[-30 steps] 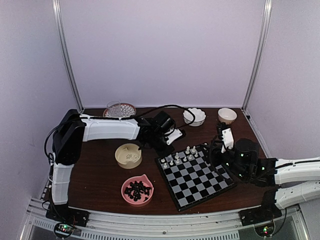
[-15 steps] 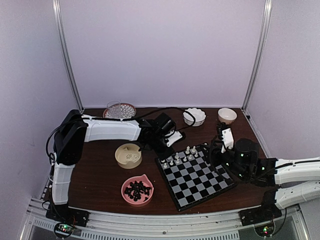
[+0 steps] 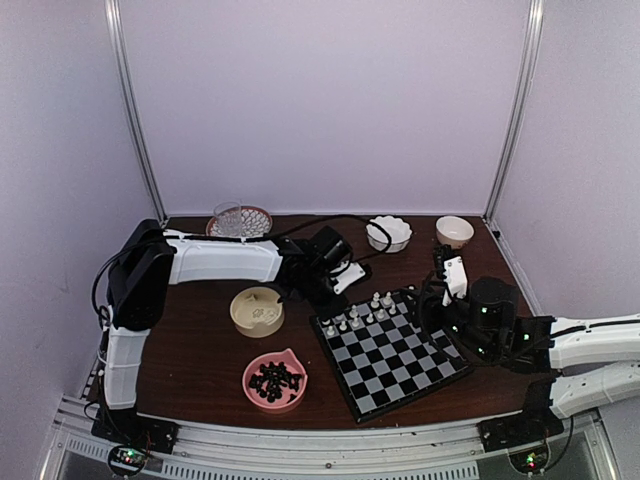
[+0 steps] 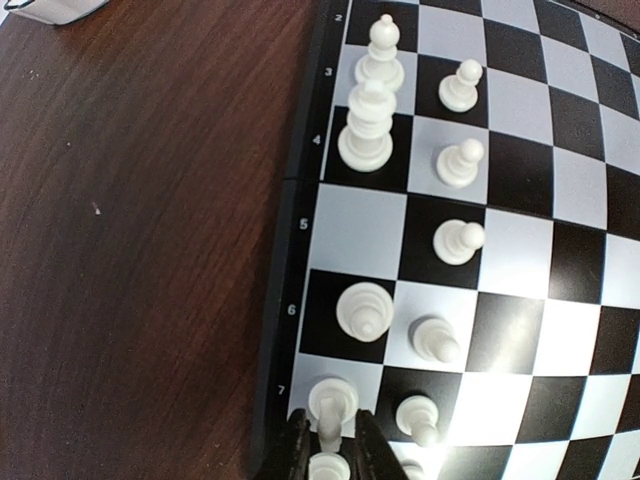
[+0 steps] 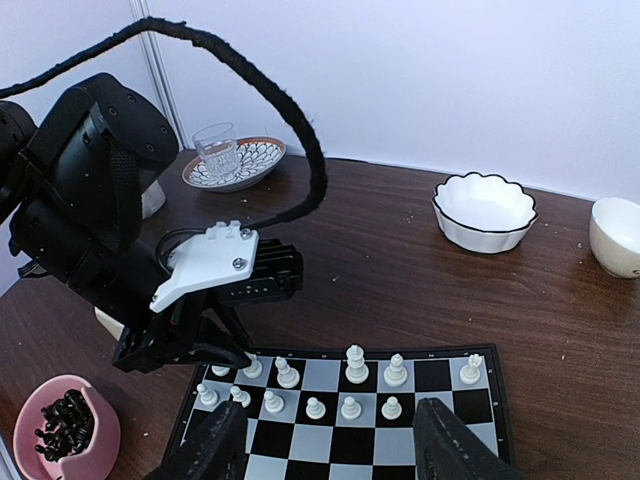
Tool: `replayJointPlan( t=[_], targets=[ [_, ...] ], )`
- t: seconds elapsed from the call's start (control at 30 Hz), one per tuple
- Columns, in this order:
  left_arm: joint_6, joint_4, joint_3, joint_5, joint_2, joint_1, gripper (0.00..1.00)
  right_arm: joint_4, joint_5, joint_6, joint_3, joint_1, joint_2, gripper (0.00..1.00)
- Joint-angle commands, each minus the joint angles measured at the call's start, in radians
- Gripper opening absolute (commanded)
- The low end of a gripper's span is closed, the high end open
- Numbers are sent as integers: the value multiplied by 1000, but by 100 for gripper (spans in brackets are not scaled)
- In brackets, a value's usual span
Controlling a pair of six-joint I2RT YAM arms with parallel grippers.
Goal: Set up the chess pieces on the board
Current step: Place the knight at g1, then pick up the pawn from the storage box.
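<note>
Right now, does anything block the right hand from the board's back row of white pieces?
Only at one end: the left hand hangs over the board's corner, fingers either side of a white piece there. The rest of that row is clear ahead of the open right hand.

I see a pink bowl (image 3: 248,378) at 7 o'clock on the worktop (image 3: 190,350). A cream bowl (image 3: 236,310) sits at 9 and a glass (image 3: 228,217) on a patterned plate (image 3: 260,215) at 11. There is a scalloped white bowl (image 3: 388,233) at 1 and a small cream cup (image 3: 454,231) at 2.
</note>
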Motion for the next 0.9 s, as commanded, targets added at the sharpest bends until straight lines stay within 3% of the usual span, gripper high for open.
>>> replayJointPlan(
  t=[0.0, 0.57, 0.73, 0.87],
  targets=[
    [-28, 7, 0, 11, 12, -9, 16, 5, 13, -11, -4, -3, -18, 60],
    [-93, 23, -20, -33, -86, -8, 23, 3, -1, -15, -6, -3, -32, 60],
    [-117, 27, -82, -153, -187, 1, 27, 0, -6, -17, -4, -3, -32, 60],
    [-171, 61, -190, -153, -309, 49, 28, 3, -6, -18, -4, -3, -27, 60]
  ],
)
